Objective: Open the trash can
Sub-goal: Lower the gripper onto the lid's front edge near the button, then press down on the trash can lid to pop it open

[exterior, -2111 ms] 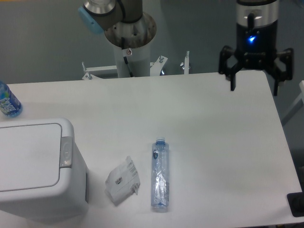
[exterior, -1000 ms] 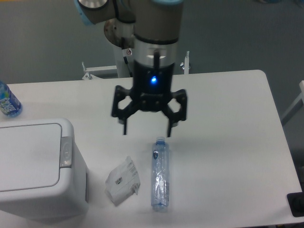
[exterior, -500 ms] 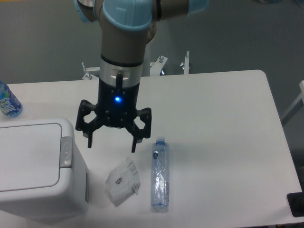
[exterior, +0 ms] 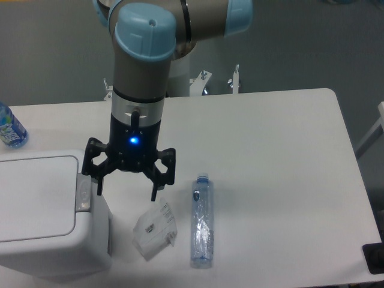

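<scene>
The hand (exterior: 126, 193) has swept in from the far right of the tabletop (exterior: 270, 156) over the last two seconds and now hangs with its fingers spread wide and empty, one fingertip just beside the grey push-button tab (exterior: 83, 192) of the trash can (exterior: 45, 213). That puts the approach nearly finished: the lid (exterior: 36, 198) is still flat and shut, and what seems left is a small shift left and a press down on the tab. The trash can sits at the front left corner of the tabletop, its left side running out of view, so the room to work is behind it and on its right side. There the margin is tight: a crumpled white packet (exterior: 155, 228) lies near the bin's right wall, just below the other fingertip, and a clear plastic bottle (exterior: 202, 221) lies flat beside it. A blue bottle (exterior: 10, 127) stands at the far left edge, well apart from the hand. The right half of the tabletop offers wide room to retreat.
</scene>
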You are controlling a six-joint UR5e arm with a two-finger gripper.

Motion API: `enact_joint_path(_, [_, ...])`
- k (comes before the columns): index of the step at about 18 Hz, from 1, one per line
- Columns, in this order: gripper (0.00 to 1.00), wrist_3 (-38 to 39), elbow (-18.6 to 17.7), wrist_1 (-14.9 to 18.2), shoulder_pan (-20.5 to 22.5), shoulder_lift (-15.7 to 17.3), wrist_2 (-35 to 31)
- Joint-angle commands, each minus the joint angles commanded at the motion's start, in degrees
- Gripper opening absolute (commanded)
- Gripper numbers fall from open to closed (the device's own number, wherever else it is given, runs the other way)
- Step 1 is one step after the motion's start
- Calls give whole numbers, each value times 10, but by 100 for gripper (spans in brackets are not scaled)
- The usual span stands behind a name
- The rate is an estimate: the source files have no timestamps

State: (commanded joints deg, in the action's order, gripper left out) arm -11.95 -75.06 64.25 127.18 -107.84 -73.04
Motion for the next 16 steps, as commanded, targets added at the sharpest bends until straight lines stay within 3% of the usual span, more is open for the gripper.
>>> enact_joint_path(16, [100, 0, -9, 0, -17, -2, -2])
